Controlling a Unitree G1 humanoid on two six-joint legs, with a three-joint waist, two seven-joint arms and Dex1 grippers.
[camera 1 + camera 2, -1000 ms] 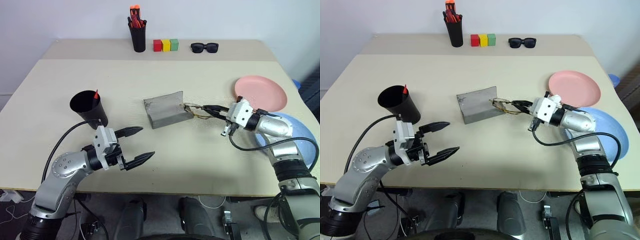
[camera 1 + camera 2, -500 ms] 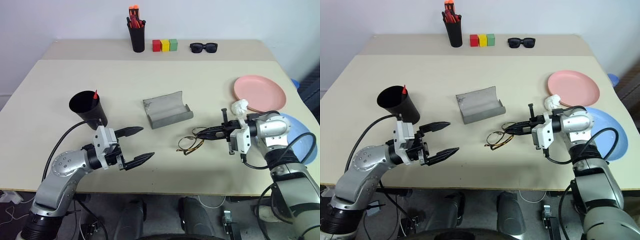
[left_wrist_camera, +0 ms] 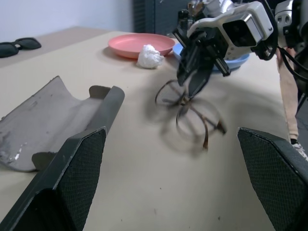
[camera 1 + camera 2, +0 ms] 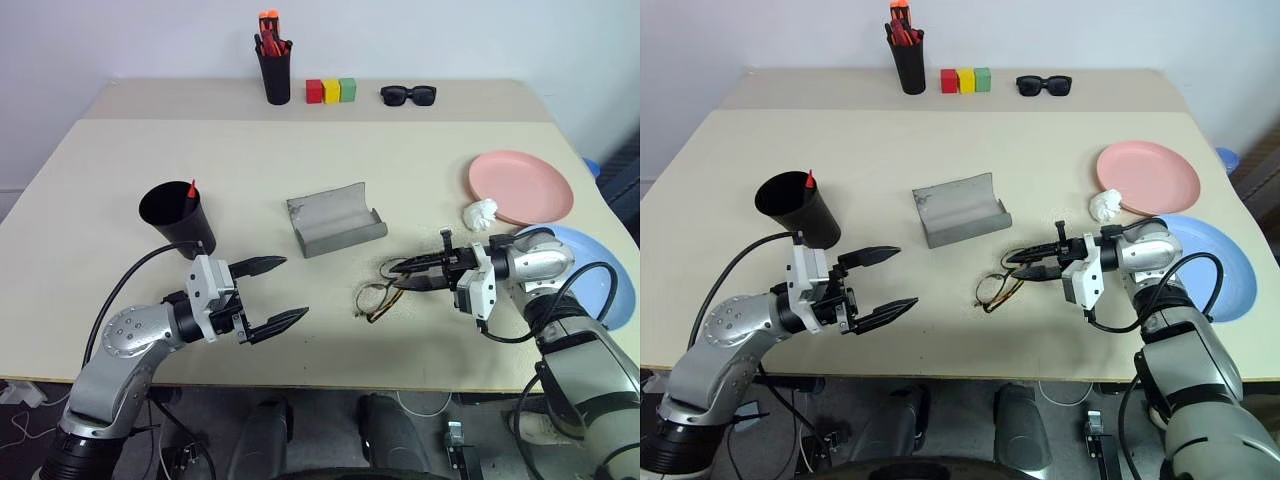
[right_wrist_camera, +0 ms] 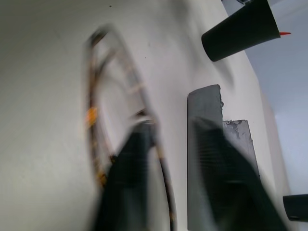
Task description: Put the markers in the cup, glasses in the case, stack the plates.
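Glasses [image 4: 376, 296] beside open case [image 4: 335, 220]; right hand [image 4: 403, 274] half-spread, left hand [image 4: 279, 292] wide apart.

Left end effector [image 4: 268, 292] spread wide; right end effector [image 4: 408, 275] parted.

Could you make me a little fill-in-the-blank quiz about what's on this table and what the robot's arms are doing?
1. The glasses lie on the table in front of the right pincer, outside the grey ____.
2. A red-tipped marker stands inside the black ____.
3. The crumpled white wad sits beside the ____ plate's rim.
4. The left pincer holds ____.

Missing words: case; cup; pink; nothing
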